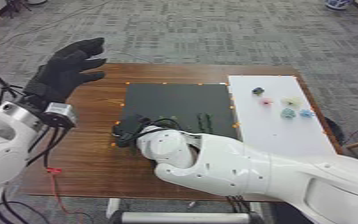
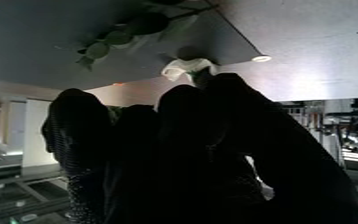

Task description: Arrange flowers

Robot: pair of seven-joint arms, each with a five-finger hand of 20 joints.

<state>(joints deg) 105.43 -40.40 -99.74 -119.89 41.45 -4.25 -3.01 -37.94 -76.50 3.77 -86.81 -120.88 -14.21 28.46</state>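
Note:
Raised beyond the table's left edge, my left hand (image 1: 67, 72) is open and empty. My right hand (image 1: 129, 129) is low over the left edge of the dark mat (image 1: 162, 97). In the right wrist view my right hand (image 2: 184, 145) has its thumb against its fingers, shut on a white flower (image 2: 186, 68) whose head pokes out beyond the tips; the glove hides most of its stem. Leafy green sprigs (image 2: 118, 37) lie on the mat close by. Further right on the mat are green stems (image 1: 204, 123).
On the white board (image 1: 262, 127) at the right lie a dark blue flower (image 1: 258, 91), a pink flower (image 1: 266, 101), a pale yellow flower (image 1: 291, 101), a teal flower (image 1: 288, 113) and a light blue flower (image 1: 307, 113). Orange markers edge the mat.

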